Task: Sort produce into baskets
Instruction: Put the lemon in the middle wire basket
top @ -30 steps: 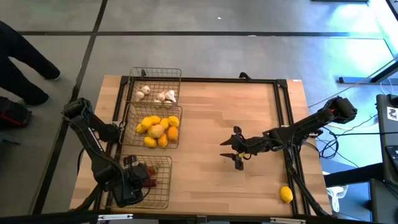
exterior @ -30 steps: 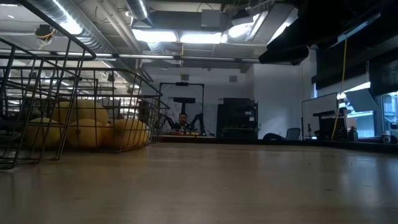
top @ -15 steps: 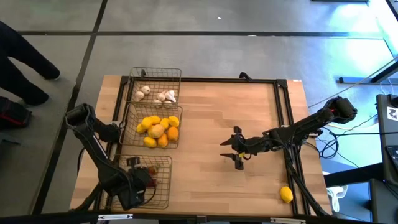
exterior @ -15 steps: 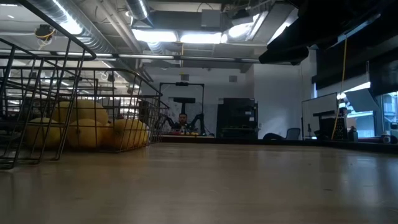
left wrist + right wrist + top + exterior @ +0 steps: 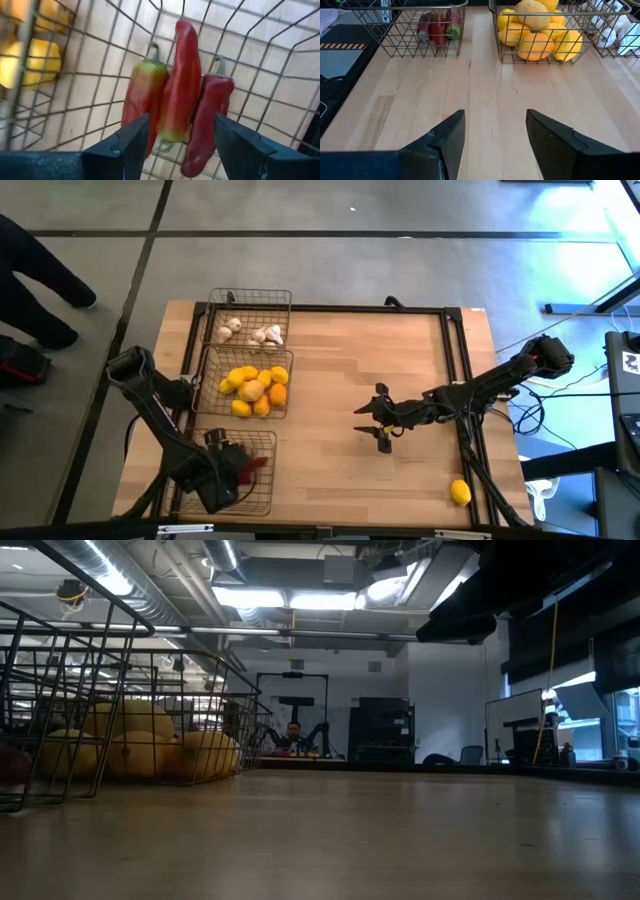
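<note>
Left gripper (image 5: 177, 132) hangs open, empty, over three chilies (image 5: 177, 95) released in their basket (image 5: 262, 485); one lemon (image 5: 460, 492) remains unsorted.

So the table (image 5: 330, 380) is light wood with a dark frame running round its edge, sitting on a grey floor (image 5: 330, 260) with dark seams. A person's dark trouser legs and shoes (image 5: 45, 290) stand off to one side. Low view shows ceiling lights (image 5: 290, 598), ducting (image 5: 120, 580) and a dark cabinet (image 5: 380, 730) way back.
</note>
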### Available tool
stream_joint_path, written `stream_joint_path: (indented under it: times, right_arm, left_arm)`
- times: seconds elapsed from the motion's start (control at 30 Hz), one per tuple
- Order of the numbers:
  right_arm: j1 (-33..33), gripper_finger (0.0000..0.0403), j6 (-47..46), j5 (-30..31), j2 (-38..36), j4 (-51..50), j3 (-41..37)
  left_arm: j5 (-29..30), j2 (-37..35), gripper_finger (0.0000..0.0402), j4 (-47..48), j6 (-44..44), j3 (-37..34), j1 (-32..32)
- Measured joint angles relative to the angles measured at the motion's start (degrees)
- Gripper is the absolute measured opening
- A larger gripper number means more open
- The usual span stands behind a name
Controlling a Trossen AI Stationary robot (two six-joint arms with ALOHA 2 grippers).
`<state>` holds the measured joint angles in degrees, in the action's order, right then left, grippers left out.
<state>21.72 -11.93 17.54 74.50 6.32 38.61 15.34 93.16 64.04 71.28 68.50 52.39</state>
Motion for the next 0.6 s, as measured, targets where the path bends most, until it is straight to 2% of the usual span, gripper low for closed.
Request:
stream_joint_path:
  times: [0.13, 0.3, 0.43, 0.6]
  right_arm:
    - [0.0, 0.0207, 0.0, 0.0, 0.0, 0.0, 0.0]
    - [0.0, 0.0207, 0.0, 0.0, 0.0, 0.6, 0.0]
    - [0.0, 0.0207, 0.5, 0.9, 0.0, 2.4, 0.0]
    - [0.0, 0.0207, 1.9, -0.3, -1.0, 1.9, 0.0]
  left_arm:
    - [-0.5, -0.1, 0.0209, 3.6, -1.5, 3.9, -2.3]
    - [1.1, -0.1, 0.021, 4.3, -7.5, 9.8, -4.6]
    - [8.8, -0.1, 0.021, 3.5, -12.9, 14.6, -5.5]
    - [24.6, -0.1, 0.021, -0.8, -22.5, 16.7, -5.5]
